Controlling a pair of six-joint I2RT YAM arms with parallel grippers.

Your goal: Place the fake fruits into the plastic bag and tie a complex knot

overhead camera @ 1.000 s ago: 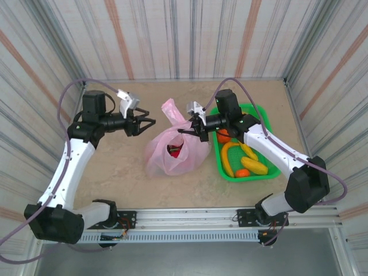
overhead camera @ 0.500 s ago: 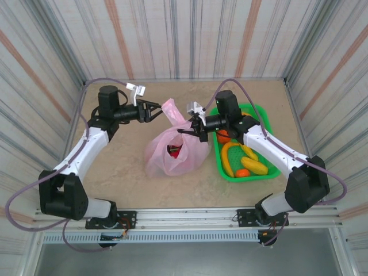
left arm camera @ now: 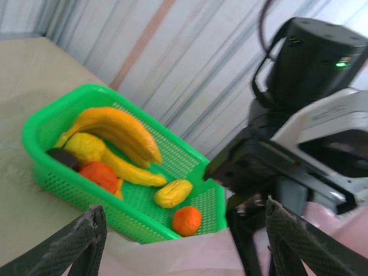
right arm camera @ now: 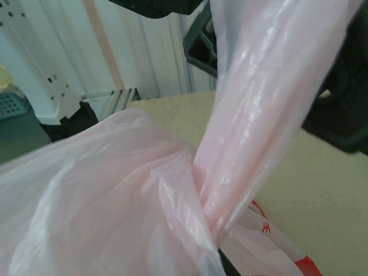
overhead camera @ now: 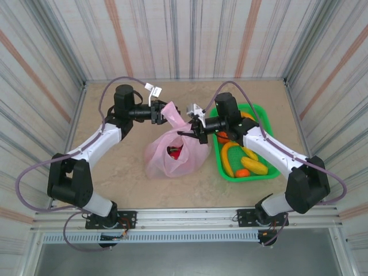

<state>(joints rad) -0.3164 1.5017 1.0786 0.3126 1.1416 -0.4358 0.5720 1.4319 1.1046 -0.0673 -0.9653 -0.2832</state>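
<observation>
The left arm has swung in from the frame's left. Mid-frame on the tabletop [overhead camera: 115, 172] sits the thin translucent pink plastic bag [overhead camera: 163, 158], a red toy fruit [overhead camera: 175, 151] inside. The right pincer [overhead camera: 193, 129] is clamped on its right rim, beside the bright green plastic basket [left arm camera: 80, 192] of yellow toy bananas [left arm camera: 118, 129]. Farther back, the left pincer [overhead camera: 160, 113] gapes open at the bag's upright handle.

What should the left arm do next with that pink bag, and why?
Probably close the left gripper on the plastic bag's upstanding handle: its jaws stand open right beside it, while the right gripper pinches the opposite side, so both could spread the mouth.
</observation>
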